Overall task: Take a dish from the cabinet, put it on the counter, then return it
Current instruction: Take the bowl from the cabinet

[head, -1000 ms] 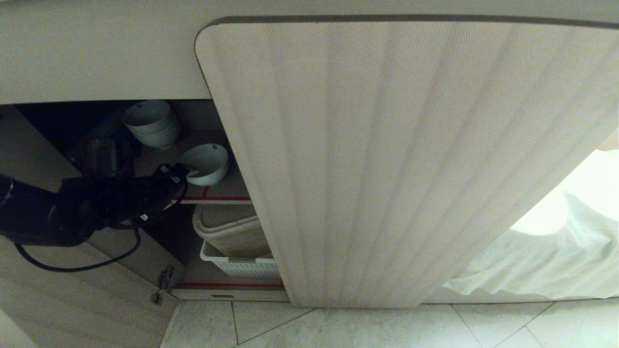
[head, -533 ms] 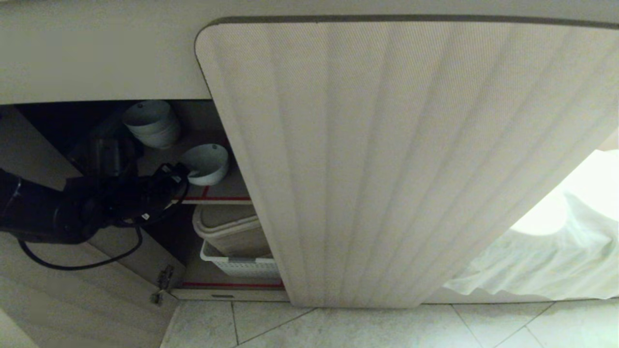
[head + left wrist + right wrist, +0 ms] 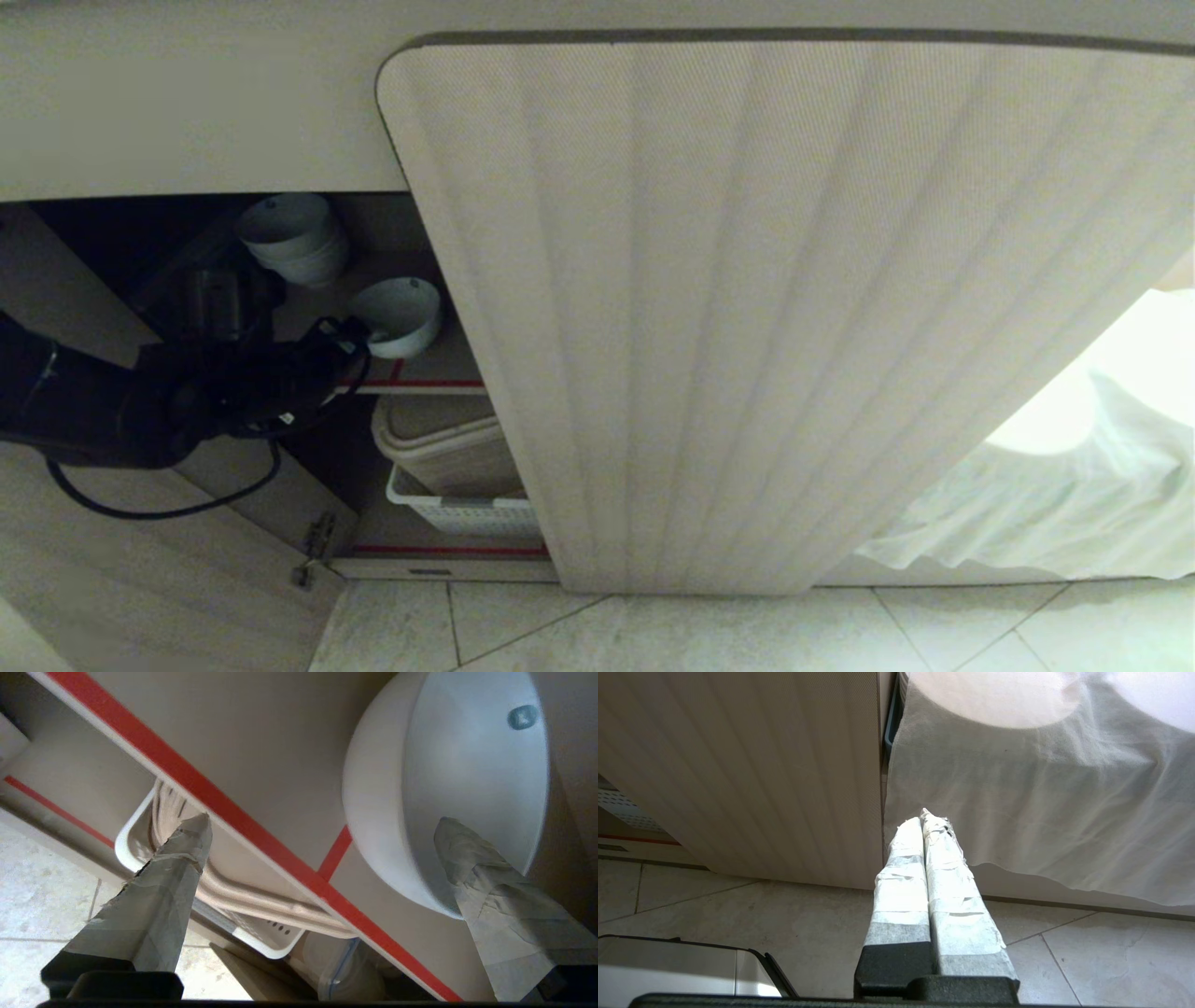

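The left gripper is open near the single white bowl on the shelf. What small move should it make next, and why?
Probably ease the left gripper a little further forward, then close. Its jaws stand wide open; one finger already lies over the dish rim, the other is off to the side over the shelf edge. The dish rests alone on the shelf, apart from the stack of bowls.

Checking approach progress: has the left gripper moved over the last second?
Yes, slightly: the left gripper has edged toward the dish, judged against the red-striped shelf edge.
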Robot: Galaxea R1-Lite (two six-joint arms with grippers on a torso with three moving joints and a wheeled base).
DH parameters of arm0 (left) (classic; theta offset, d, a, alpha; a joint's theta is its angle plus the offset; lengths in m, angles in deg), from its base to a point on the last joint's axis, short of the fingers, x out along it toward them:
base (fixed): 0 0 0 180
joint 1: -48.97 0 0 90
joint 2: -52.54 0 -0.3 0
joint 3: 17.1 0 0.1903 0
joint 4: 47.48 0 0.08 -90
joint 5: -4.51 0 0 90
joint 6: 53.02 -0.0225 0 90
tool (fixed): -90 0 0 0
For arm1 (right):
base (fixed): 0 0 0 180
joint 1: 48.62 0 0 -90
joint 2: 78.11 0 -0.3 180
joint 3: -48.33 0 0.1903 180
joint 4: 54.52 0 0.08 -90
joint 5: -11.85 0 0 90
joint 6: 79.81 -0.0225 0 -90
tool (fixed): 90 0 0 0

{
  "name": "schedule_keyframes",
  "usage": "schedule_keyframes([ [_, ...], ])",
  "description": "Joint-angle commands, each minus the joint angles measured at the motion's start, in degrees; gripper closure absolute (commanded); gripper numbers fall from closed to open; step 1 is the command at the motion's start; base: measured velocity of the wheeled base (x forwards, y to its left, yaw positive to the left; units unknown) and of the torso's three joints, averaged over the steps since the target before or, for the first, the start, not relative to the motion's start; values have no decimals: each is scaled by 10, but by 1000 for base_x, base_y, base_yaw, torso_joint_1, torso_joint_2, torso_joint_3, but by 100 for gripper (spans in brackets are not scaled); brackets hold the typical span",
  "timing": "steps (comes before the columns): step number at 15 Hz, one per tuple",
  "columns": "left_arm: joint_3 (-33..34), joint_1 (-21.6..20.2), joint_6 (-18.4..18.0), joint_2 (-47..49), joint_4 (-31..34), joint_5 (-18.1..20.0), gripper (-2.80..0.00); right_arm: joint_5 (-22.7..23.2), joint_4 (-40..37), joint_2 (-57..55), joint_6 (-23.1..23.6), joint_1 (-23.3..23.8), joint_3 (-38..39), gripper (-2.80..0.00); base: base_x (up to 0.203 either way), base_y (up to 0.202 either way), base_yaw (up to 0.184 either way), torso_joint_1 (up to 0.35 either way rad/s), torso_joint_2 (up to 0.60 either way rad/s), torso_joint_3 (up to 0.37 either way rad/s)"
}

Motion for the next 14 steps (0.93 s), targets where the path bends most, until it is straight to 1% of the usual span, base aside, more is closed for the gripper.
schedule_keyframes([
  [1,-1,0,3,1,-2,-1,-280,1,0,0,0,-1,0,0,0,0,0,0,0,0],
  [3,-4,0,3,1,-2,-4,-280,0,0,0,0,0,0,0,0,0,0,0,0,0],
  [4,-5,0,3,2,-2,-5,0,1,0,0,0,-1,0,0,0,0,0,0,0,0],
  [14,-33,0,3,1,3,-4,0,1,0,0,0,0,0,0,0,0,0,0,0,0],
])
